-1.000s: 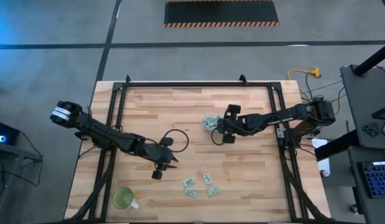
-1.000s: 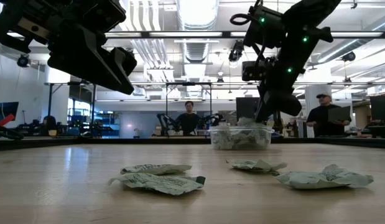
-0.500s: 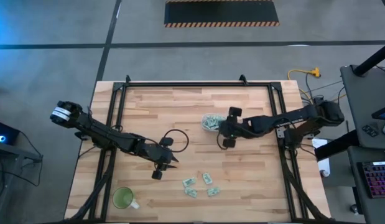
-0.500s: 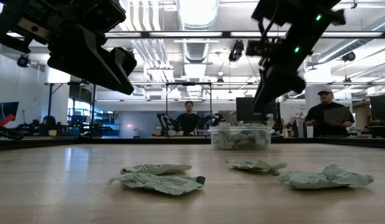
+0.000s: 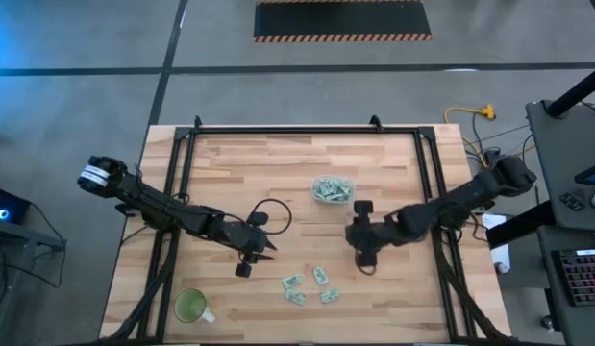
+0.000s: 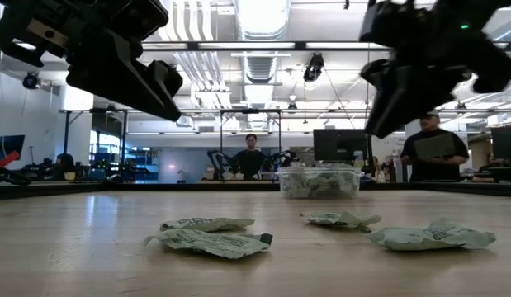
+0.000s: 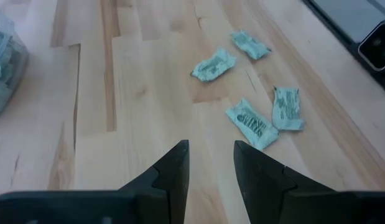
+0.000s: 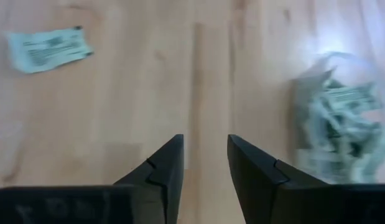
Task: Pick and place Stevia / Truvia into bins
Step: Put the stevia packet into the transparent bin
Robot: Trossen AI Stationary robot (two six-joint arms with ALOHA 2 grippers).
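Note:
Several pale green Stevia sachets lie flat on the wooden table near its front edge; the low view and the left wrist view also show them. A clear bin with many sachets in it stands at mid-table, right of centre. My left gripper hangs open and empty above the table, left of the loose sachets. My right gripper is open and empty too. It hangs between the bin and the loose sachets, and one sachet shows ahead of it.
A green cup with a handle stands at the table's near left corner. A black frame runs along the table's far and side edges. People stand in the room beyond the far edge.
My right gripper has swung away from above the bin toward the table's near edge and a little to the right, turning as it went. It now hangs nearer the loose sachets. The bin and the sachets have stayed in place.

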